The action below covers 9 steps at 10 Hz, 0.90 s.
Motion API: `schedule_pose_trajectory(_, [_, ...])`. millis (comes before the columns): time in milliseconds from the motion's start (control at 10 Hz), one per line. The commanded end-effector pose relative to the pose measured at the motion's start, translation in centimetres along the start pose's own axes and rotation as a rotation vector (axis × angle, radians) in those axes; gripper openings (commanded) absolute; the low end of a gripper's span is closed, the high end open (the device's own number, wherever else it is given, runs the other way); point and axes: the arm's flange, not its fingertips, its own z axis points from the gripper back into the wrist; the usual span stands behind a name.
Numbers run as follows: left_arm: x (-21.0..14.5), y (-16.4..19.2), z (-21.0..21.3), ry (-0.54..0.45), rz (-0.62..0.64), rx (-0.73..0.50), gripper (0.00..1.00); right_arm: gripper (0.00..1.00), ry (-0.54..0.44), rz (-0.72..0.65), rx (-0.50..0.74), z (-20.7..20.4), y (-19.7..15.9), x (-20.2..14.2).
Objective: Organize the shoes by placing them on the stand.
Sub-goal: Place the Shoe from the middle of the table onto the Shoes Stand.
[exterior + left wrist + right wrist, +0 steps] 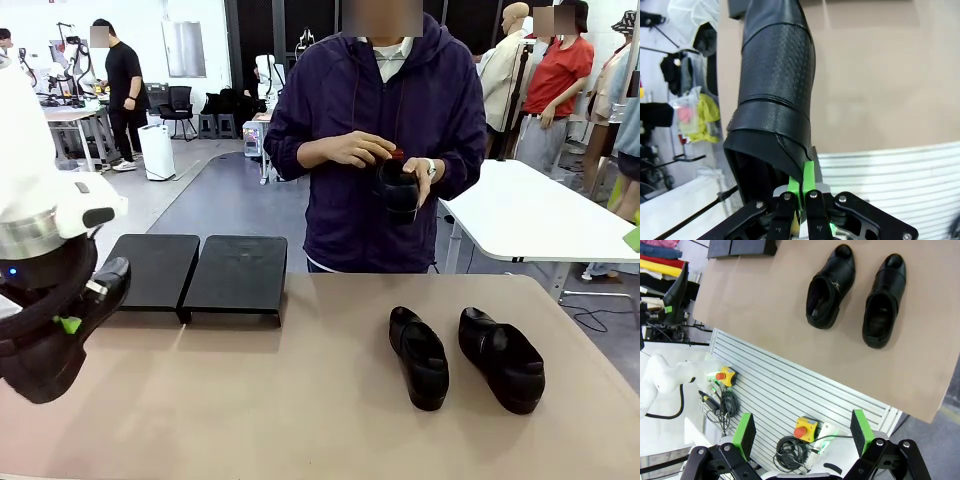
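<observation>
Left gripper (68,324) is clenched on the held shoe (62,335), in the air by the table's (300,420) near left corner. It pinches the thin collar rim, prob bc that's the one edge narrow enough for the jaws. Toe aims roughly at the stand (237,275), far left, w/ nothing on it yet, so this reads as mid-carry, shoe 1 of 4. Right gripper (802,432) is released w/ fingers wide apart and holds nothing, back off the table's near edge — likely kept clear.

The middle shoe (418,357) and rightmost shoe (500,358) lie side by side on the table, right of centre, well apart from the stand.

Left wrist view gives the grip itself: green pads (809,175) either side of the collar leather, which the front view can't resolve. Front view adds a person at the far side w/ a hand (355,150) on the fourth shoe (398,190). Right wrist view looks down into the openings of the 2 shoes on the table, toes far.
</observation>
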Motion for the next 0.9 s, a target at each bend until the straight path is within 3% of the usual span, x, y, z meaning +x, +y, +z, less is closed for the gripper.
schedule_pose_trajectory(0, [5.3,3.5,-1.7,-0.128,0.093,0.056,0.0,1.0,0.006,0.007,-0.005,0.3,-0.1,0.0])
schedule_pose_trajectory(100, [8.6,5.9,-2.5,-0.222,-0.016,0.037,0.0,1.0,0.006,0.007,-0.005,0.3,-0.1,0.0])
schedule_pose_trajectory(500, [19.8,12.4,-5.2,-0.195,-0.294,-0.071,0.0,1.0,0.006,0.007,-0.005,0.3,-0.1,0.0])
schedule_pose_trajectory(700, [23.2,14.4,-6.6,-0.164,-0.188,-0.111,0.0,1.0,0.006,0.007,-0.005,0.3,-0.1,0.0])
schedule_pose_trajectory(800, [22.9,14.5,-6.1,-0.118,-0.135,-0.141,0.0,1.0,0.006,0.007,-0.005,0.3,-0.1,0.0])
